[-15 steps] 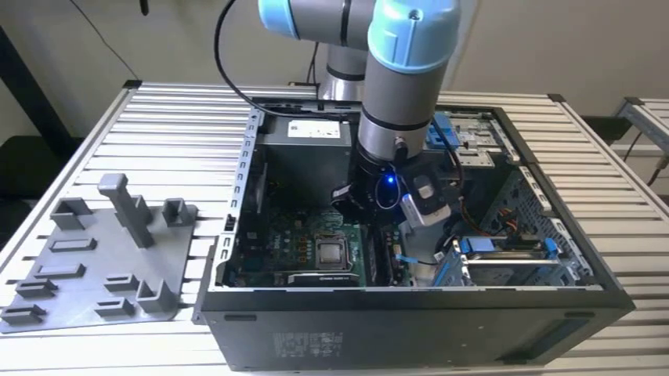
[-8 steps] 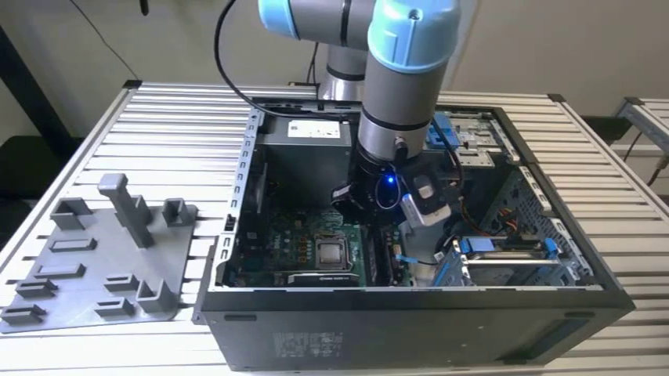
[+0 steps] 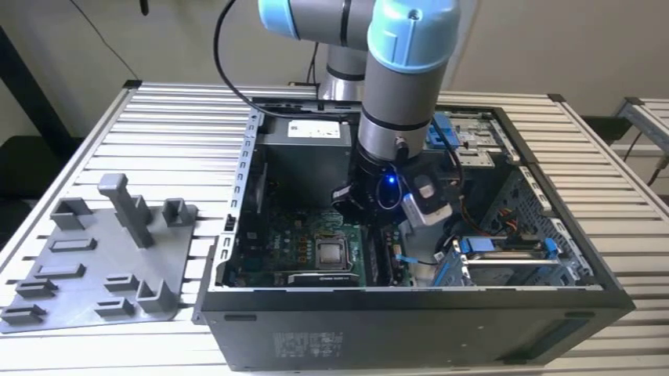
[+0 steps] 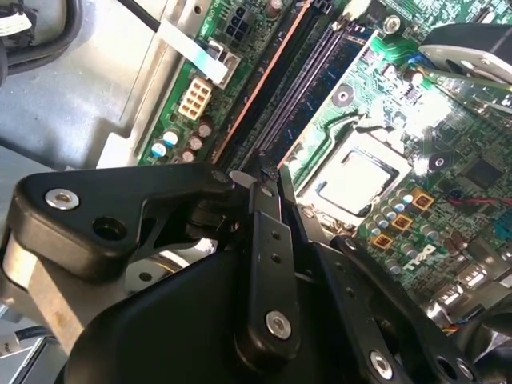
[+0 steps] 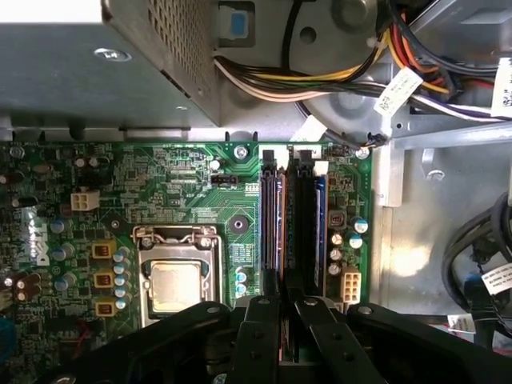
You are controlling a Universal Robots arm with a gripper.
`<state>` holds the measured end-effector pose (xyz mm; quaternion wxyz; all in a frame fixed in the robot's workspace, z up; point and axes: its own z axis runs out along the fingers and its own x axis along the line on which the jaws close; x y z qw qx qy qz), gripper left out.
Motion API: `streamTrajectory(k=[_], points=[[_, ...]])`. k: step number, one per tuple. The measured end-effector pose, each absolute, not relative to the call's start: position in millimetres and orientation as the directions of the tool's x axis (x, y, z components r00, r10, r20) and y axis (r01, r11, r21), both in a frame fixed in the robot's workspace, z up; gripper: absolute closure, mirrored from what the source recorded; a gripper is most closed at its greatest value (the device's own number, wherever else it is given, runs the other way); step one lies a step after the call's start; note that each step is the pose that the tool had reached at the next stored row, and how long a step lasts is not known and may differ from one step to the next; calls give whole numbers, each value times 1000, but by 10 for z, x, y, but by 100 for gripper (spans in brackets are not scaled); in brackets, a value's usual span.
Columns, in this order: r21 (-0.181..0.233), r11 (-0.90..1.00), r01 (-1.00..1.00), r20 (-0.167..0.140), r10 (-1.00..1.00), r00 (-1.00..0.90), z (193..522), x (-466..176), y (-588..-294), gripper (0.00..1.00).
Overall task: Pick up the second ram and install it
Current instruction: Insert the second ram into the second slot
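Observation:
My gripper hangs inside the open computer case, low over the motherboard. In both wrist views its black fingers stand close together at the end of the memory slots, gripper and gripper. The second ram, a thin blue strip, stands on edge along the slots. Its near end runs into the fingertips, second ram, and its lower edge is hidden in the slot. A brown-edged slot lies parallel beside it.
The processor socket sits beside the slots. Bundled cables and a metal power supply box crowd the case's far end. Light-blue drive clips fill the case's side toward the exterior view's right. A grey fixture tray lies on the slatted table.

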<state>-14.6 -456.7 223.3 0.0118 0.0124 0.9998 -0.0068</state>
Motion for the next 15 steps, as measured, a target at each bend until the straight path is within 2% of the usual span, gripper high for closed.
streamTrajectory(k=[15], points=[[-13, 1000, -5, -24, -5, -1000, 2210, -146, -4567, 86]])
